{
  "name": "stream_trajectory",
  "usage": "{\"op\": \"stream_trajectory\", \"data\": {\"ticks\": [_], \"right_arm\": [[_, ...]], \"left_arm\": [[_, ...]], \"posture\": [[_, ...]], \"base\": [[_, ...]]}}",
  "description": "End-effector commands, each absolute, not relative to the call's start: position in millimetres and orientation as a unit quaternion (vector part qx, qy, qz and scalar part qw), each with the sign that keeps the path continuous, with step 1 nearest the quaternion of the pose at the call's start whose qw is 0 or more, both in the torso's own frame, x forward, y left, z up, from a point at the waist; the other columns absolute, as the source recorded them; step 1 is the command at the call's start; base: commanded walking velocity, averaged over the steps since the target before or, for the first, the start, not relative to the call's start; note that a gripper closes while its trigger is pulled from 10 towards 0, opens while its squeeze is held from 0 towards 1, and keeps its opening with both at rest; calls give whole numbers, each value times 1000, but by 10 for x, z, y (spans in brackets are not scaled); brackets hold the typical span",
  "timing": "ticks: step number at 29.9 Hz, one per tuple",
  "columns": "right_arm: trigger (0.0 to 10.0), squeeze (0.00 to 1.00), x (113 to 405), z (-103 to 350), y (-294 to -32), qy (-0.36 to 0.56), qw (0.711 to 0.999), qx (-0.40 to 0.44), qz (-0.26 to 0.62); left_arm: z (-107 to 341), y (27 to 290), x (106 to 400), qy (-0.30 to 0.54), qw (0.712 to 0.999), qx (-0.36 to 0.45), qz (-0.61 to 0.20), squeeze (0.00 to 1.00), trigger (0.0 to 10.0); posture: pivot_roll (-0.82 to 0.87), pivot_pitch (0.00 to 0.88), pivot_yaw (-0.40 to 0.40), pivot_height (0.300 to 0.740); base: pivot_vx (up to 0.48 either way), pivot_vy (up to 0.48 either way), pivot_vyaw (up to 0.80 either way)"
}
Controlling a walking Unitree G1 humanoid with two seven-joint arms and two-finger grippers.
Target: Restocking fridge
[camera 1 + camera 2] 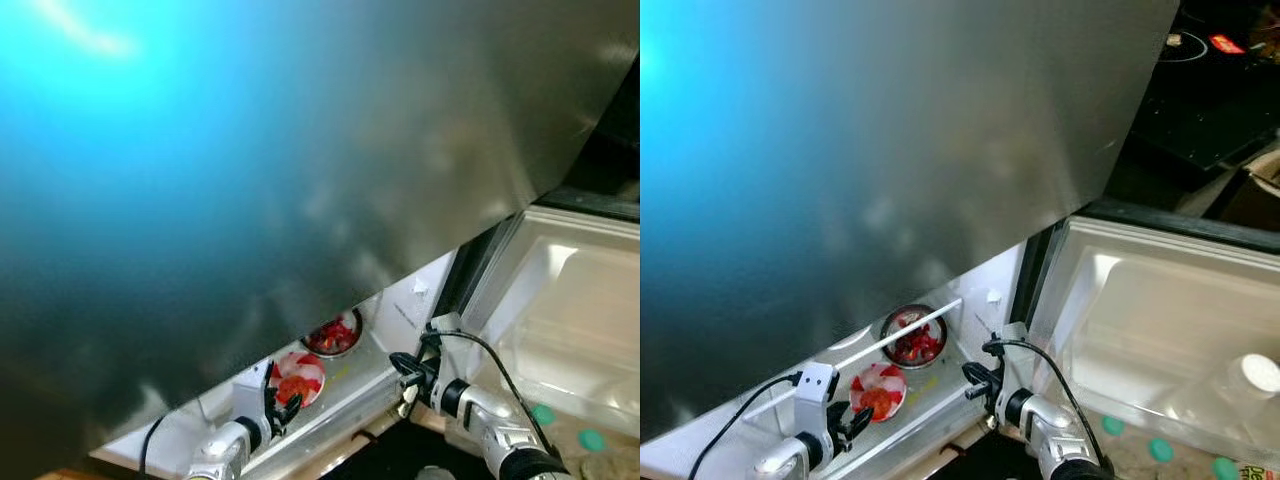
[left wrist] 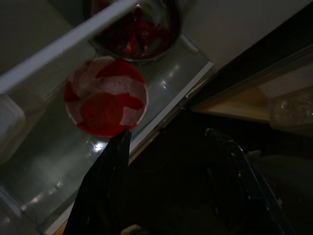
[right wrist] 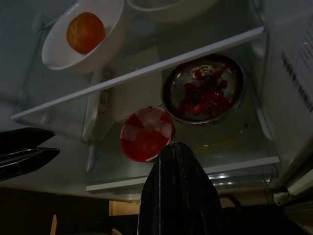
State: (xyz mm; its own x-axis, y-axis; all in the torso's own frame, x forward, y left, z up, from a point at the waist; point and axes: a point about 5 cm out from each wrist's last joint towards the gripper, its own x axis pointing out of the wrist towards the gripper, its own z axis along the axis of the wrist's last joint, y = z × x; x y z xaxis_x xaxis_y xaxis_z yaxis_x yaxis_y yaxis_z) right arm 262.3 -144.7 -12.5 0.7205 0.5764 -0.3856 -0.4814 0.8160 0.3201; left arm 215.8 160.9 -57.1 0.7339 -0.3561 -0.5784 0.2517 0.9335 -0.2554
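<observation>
Glass fridge shelf (image 3: 230,147), red bowl (image 3: 146,133), left gripper (image 2: 171,142) jaws released, right gripper (image 3: 178,147) jaws clenched

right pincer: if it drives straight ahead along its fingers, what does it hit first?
Probably the red-and-white bowl on the glass shelf; the right pincer points at its near rim. The metal bowl sits beside, off that line. Depth is unclear.

Just past the right gripper (image 3: 177,149), whose black fingers lie pressed together, a red and white bowl (image 3: 146,133) sits on the glass shelf (image 3: 230,142). Beyond and beside it stands a metal bowl (image 3: 204,89) of red pieces. Farther off, a white bowl (image 3: 83,36) holds an orange fruit (image 3: 85,32).
</observation>
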Motion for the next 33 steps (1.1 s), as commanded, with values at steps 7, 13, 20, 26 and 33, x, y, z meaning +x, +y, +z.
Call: {"op": "stream_trajectory", "data": {"ticks": [7, 13, 20, 26, 33], "right_arm": [[10000, 0, 2593, -150, -1445, 244, 919, 109, 291], [10000, 0, 2572, -180, -1469, 254, 918, 104, 287], [10000, 0, 2411, -354, -1632, 309, 914, 77, 250], [10000, 0, 2210, -508, -1806, 357, 907, 54, 216], [10000, 0, 1995, -656, -1990, 410, 898, 19, 161]], "left_arm": [[-660, 1603, 2023, 352, 919, -77, -161, 0, 10000], [-712, 1645, 1939, 371, 914, -68, -153, 0, 10000], [-806, 1722, 1771, 406, 902, -58, -134, 0, 10000], [-896, 1771, 1582, 440, 888, -54, -121, 0, 10000], [-957, 1807, 1437, 464, 877, -54, -107, 0, 10000]], "posture": [[-10, 38, 36, 714], [-11, 36, 35, 740], [-12, 36, 34, 740], [-17, 31, 31, 740], [-18, 30, 29, 740]], "base": [[0, 0, 0], [0, 0, 0], [0, 0, 0], [0, 0, 0], [0, 0, 0]]}}
